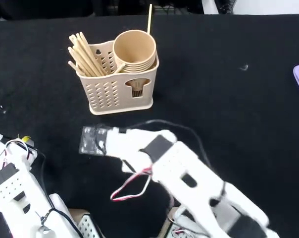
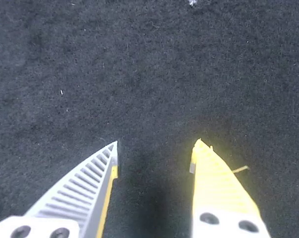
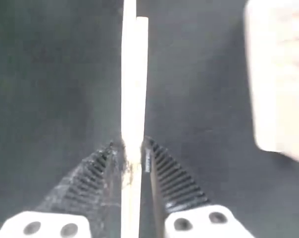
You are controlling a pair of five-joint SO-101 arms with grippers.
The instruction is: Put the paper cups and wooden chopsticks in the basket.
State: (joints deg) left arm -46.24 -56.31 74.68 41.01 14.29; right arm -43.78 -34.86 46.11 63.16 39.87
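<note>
Near the basket (image 1: 107, 94), the right gripper (image 3: 132, 146) pinches chopsticks (image 3: 134, 74); the left gripper (image 2: 154, 146) gapes empty. Next, likely: lift them over the basket, release.

My high camera looks steeply down on the black cloth-covered bench (image 1: 228, 114) from above the arms' bases. Each wrist camera sits close behind its own claw, the left claw (image 2: 157, 144) and the right claw (image 3: 129, 143), both facing that same bench.

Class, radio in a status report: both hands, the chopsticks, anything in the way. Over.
Left hand open over the table. Right hand shut on chopsticks. Paper cups stacked in basket. Nothing seen blocking it.
</note>
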